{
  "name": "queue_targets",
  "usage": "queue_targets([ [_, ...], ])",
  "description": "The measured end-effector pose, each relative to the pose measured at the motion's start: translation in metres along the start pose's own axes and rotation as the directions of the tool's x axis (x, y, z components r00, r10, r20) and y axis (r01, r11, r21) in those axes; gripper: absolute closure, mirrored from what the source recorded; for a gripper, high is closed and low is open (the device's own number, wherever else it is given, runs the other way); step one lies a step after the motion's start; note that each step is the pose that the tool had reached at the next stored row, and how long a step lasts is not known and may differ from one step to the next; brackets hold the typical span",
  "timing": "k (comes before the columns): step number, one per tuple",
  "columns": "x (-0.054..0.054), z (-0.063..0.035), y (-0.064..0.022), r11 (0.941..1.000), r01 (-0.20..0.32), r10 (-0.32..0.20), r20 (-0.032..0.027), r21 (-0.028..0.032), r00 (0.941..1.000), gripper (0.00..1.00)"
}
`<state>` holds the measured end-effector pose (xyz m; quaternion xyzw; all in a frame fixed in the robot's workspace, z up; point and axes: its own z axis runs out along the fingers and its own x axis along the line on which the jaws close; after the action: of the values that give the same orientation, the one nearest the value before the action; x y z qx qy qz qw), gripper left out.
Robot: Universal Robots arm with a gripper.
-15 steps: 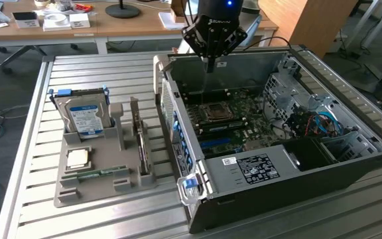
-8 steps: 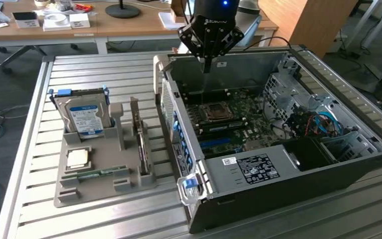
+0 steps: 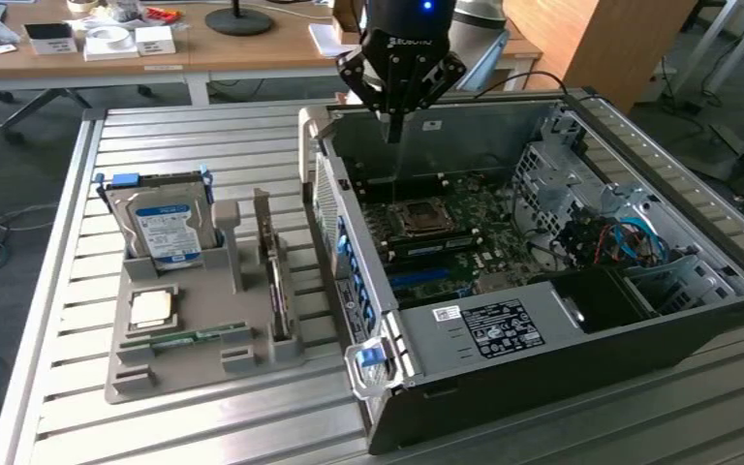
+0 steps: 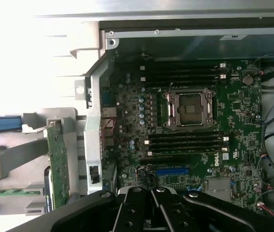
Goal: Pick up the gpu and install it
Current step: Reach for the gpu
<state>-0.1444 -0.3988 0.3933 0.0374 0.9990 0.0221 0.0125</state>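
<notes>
Closed gripper (image 3: 395, 131) hovers just inside case (image 3: 579, 378) rim; gpu (image 3: 272, 276) seemingly outside.

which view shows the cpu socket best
The wrist view: it looks almost straight onto the cpu socket, its metal frame fully visible between the memory slots. The exterior view shows the socket at a slant inside the open case.

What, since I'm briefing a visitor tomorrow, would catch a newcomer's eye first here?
The open computer case on the exterior view's right, its green motherboard laid bare, draws the eye first. The black tool hangs shut over the case. On the exterior view's left, the gpu stands on edge in a grey holder beside a blue-labelled hard drive.
</notes>
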Motion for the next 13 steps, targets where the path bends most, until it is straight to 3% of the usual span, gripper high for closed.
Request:
queue_targets([
  [13,0.012,-0.0004,-0.0009,1.0,0.0,0.0,0.0,0.0001,1.0,0.89],
])
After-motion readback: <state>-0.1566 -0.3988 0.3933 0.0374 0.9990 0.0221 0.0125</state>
